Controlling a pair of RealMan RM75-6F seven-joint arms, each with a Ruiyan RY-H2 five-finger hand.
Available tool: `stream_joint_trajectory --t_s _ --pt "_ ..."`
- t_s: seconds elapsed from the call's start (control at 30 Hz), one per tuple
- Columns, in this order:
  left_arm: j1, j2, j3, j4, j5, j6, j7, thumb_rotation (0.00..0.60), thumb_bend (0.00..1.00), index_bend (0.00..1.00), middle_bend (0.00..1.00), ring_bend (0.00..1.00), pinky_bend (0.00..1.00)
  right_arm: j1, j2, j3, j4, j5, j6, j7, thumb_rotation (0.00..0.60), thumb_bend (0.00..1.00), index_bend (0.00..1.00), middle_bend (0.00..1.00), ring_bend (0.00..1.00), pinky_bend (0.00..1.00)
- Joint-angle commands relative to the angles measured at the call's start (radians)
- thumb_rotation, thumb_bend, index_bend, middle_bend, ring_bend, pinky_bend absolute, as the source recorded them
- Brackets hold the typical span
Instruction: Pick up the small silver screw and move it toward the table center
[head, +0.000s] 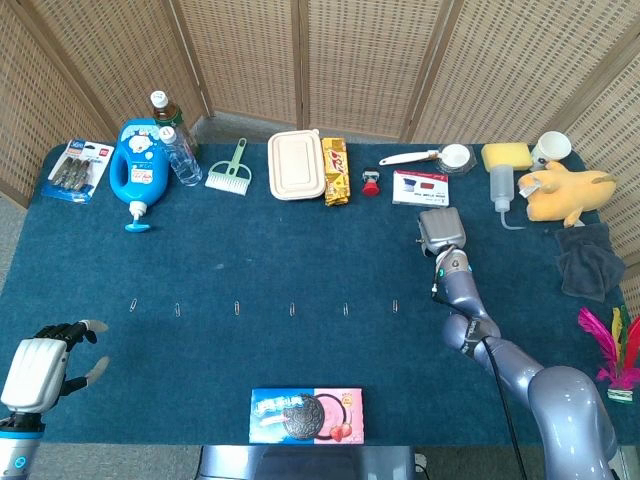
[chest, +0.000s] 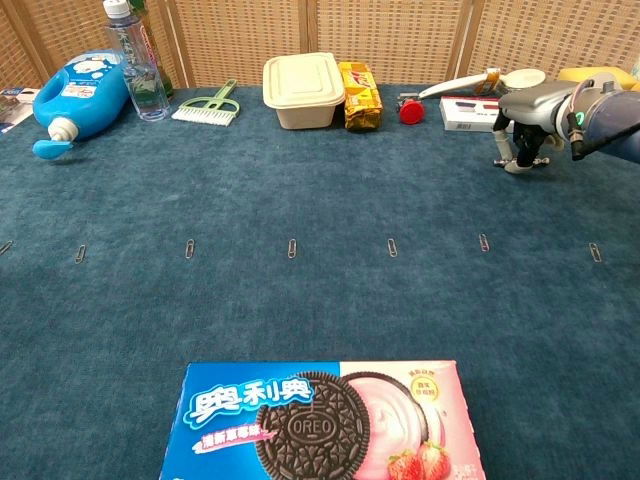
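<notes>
My right hand (head: 441, 232) hovers right of the table's middle, just in front of the red and white box (head: 420, 187). In the chest view the right hand (chest: 527, 112) points its fingers (chest: 517, 160) down at the blue cloth. A screw is too small to make out beneath them, and I cannot tell whether they pinch anything. A tiny pale speck (head: 222, 266) lies alone on the cloth left of centre. My left hand (head: 38, 366) hovers at the near left corner with its fingers apart, holding nothing.
A row of several paperclips (chest: 292, 247) crosses the table. An Oreo box (chest: 320, 420) lies at the near edge. Along the far edge stand a blue bottle (head: 137, 168), a brush (head: 231, 170), a lunch box (head: 295, 164), a snack pack (head: 336, 171), a squeeze bottle (head: 501, 190) and a plush toy (head: 562, 192).
</notes>
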Motion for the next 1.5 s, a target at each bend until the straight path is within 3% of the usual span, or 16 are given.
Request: stream_joint_trajectory --t_s 0.03,0.37,0.63,0.77,1.13,1.5 --pt "0.001 0.000 0.000 0.001 0.000 0.001 -0.001 0.600 0.42 0.37 0.51 0.46 0.43 0.004 -0.002 0.000 0.003 0.017 -0.001 -0.014 0.600 0.40 0.59 0.83 0.82 0.65" --pt "0.001 -0.001 0.000 0.004 0.002 0.001 -0.005 0.600 0.42 0.37 0.50 0.46 0.43 0.004 0.009 0.006 -0.024 0.059 0.014 -0.034 0.600 0.45 0.66 0.86 0.84 0.65" --pt "0.000 -0.001 -0.001 0.005 0.002 0.000 -0.005 0.600 0.42 0.37 0.50 0.46 0.43 -0.021 0.076 0.031 -0.146 0.054 0.058 0.023 0.600 0.46 0.67 0.86 0.84 0.65" --pt "0.002 0.004 -0.002 0.001 0.004 0.006 -0.004 0.600 0.42 0.37 0.50 0.46 0.43 -0.057 0.147 0.064 -0.271 0.059 0.063 0.109 0.600 0.46 0.67 0.86 0.84 0.65" --pt "-0.001 0.003 -0.001 -0.011 0.013 0.005 -0.001 0.600 0.42 0.37 0.50 0.46 0.43 -0.149 0.342 0.090 -0.567 0.062 -0.024 0.315 0.600 0.47 0.67 0.86 0.84 0.65" --pt "-0.001 0.018 -0.005 -0.025 0.023 0.019 -0.014 0.600 0.42 0.37 0.50 0.46 0.43 -0.218 0.450 0.114 -0.691 0.024 -0.193 0.555 0.600 0.48 0.67 0.87 0.84 0.65"
